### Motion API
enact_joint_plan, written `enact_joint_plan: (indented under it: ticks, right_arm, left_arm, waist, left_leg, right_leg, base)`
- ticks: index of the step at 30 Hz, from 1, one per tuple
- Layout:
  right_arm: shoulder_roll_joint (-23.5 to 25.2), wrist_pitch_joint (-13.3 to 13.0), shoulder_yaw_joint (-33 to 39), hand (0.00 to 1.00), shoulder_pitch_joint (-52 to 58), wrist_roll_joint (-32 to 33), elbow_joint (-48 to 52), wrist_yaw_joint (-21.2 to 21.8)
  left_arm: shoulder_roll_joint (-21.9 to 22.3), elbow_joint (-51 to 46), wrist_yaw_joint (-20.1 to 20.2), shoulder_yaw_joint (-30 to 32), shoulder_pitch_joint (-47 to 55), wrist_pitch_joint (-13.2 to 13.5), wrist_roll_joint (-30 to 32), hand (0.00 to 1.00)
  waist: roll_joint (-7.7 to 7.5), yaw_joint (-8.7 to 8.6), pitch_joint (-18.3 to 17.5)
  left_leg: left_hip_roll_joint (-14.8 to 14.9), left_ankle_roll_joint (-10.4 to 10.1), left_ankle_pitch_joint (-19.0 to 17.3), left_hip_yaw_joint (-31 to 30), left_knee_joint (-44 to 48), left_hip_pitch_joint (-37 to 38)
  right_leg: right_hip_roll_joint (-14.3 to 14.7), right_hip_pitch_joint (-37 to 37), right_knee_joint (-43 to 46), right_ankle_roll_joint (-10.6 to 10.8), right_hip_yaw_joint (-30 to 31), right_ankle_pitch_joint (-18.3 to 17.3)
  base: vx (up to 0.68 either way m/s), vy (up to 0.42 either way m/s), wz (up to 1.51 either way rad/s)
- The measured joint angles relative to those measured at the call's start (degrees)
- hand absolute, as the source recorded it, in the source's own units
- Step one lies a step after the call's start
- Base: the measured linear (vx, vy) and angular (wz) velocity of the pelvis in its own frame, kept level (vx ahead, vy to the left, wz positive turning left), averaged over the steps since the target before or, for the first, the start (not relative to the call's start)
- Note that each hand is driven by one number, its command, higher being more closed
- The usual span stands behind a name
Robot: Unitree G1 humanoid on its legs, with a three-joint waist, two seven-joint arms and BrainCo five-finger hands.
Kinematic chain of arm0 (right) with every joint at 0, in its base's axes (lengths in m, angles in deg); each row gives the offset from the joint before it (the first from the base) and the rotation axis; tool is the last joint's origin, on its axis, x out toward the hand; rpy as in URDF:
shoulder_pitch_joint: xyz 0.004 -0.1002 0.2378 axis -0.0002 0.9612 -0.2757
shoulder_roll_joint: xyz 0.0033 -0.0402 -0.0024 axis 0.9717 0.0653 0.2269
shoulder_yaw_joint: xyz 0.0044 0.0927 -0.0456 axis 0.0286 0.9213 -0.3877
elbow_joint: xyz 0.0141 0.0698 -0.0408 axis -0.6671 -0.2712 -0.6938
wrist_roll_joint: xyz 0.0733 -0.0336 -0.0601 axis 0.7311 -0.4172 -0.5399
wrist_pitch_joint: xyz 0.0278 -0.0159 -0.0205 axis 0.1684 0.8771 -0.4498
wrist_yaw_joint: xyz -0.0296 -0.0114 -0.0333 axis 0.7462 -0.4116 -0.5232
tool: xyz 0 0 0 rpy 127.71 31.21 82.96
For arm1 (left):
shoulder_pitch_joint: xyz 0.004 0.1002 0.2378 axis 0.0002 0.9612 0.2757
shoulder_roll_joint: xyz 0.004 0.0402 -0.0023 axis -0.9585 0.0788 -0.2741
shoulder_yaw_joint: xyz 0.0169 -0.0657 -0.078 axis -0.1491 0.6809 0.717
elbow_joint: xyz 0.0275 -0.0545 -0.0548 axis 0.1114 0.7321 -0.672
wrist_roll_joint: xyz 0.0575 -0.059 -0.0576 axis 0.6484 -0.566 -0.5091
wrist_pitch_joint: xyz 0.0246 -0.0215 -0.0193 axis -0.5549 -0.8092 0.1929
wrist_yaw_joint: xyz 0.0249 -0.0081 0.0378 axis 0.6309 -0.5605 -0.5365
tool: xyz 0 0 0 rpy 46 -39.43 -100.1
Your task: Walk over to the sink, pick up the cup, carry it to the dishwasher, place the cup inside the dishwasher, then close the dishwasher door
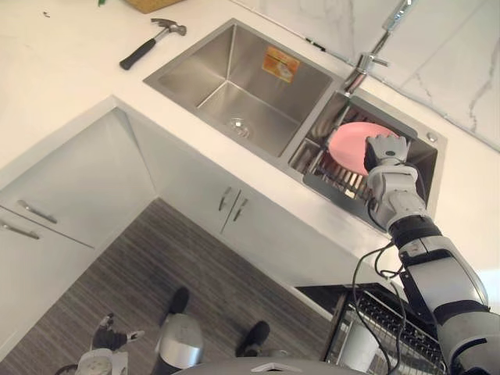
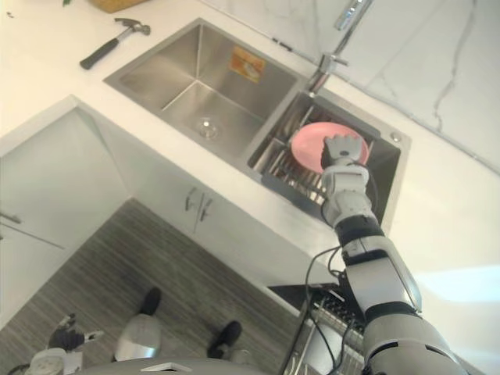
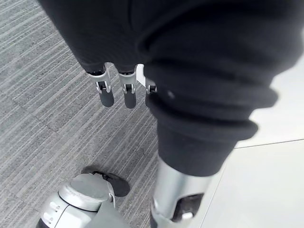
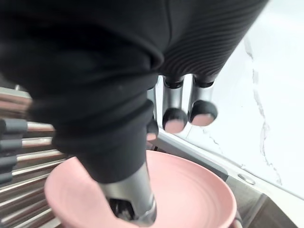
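1. The pink round ceramic cup (image 1: 348, 143) is seen in the smaller right bowl of the stainless steel double sink (image 1: 234, 86), lying tilted on a metal wire rack (image 1: 334, 178) inside that bowl.
2. The right hand (image 1: 387, 150) is held over the cup, above the sink's right bowl.
3. Its fingers (image 4: 204, 111) are kept straight past the cup's far rim. The thumb (image 4: 135, 197) is dipped inside the cup, and no grasp is closed.
4. The left hand (image 3: 126, 90) is hung low over the grey striped floor (image 3: 42, 95), well apart from the sink, with fingers relaxed and nothing held.
5. A black-handled hammer (image 1: 152, 43) is laid on the white counter left of the sink.
6. A chrome faucet (image 1: 375, 51) is mounted behind the sink.
7. A pulled-out wire dishwasher rack (image 1: 391, 324) is seen below the sink's right end.
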Motion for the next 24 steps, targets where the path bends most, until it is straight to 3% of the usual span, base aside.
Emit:
enact_joint_plan:
  ticks: [9, 10, 24]
  right_arm:
    - [0.2, -1.7, 0.0, 1.00, 1.8, 0.3, 0.8, -0.1]
    - [0.3, -2.6, 0.0, 0.00, 2.4, 0.9, 0.8, -0.2]
    - [0.6, -10.4, 2.0, 0.00, 4.9, 17.0, 3.0, -1.4]
  left_arm:
    - [-0.2, 2.9, 0.0, 0.5, -4.5, 0.0, 0.0, 0.00]
    - [-0.2, 3.5, 0.0, 0.5, -4.8, 0.1, 0.0, 0.00]
    - [-0.1, 7.6, 0.4, 0.2, -5.8, 0.0, -0.1, 0.00]
  waist:
    - [-0.33, -1.99, -0.1]
    - [-0.39, -2.40, -0.1]
    - [-0.17, -5.44, -1.9]
  left_leg:
    - [0.0, -0.5, 0.1, 1.6, 0.3, 1.9]
    - [0.0, -0.5, 0.0, 1.6, 0.3, 2.4]
    - [-0.1, -0.5, 0.1, 1.8, 0.3, 2.9]
  right_leg:
    - [0.0, 0.2, 0.2, -0.2, 1.4, 0.1]
    - [0.0, 0.8, 0.0, -0.2, 1.4, 0.2]
    - [0.0, 1.2, -0.2, 0.0, 1.6, 0.2]
  base:
    - [0.01, -0.001, -0.11]
    - [0.00, 0.000, 0.00]
    - [-0.01, -0.003, 0.00]
